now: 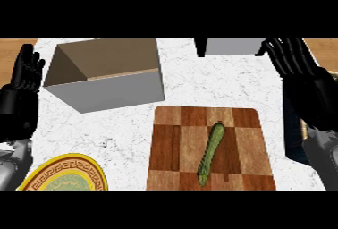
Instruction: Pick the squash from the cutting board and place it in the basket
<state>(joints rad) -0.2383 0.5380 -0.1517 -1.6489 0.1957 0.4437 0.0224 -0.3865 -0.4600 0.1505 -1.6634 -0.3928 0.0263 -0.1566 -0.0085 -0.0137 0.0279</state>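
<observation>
A long green squash [211, 153] lies lengthwise on the checkered wooden cutting board [178, 147] at the lower middle of the counter. There is a grey open box with a brown inside, standing at the upper left of the board. My right hand [293, 56] is raised at the upper right with straight fingers, well apart from the squash. At the left edge my left hand [25, 71] rests open with its fingers up. Neither hand holds anything.
A yellow-rimmed patterned plate [66, 176] lies at the lower left corner. A grey object [228, 46] stands at the counter's back edge, right of the box. White marble counter [218, 85] shows between box and board.
</observation>
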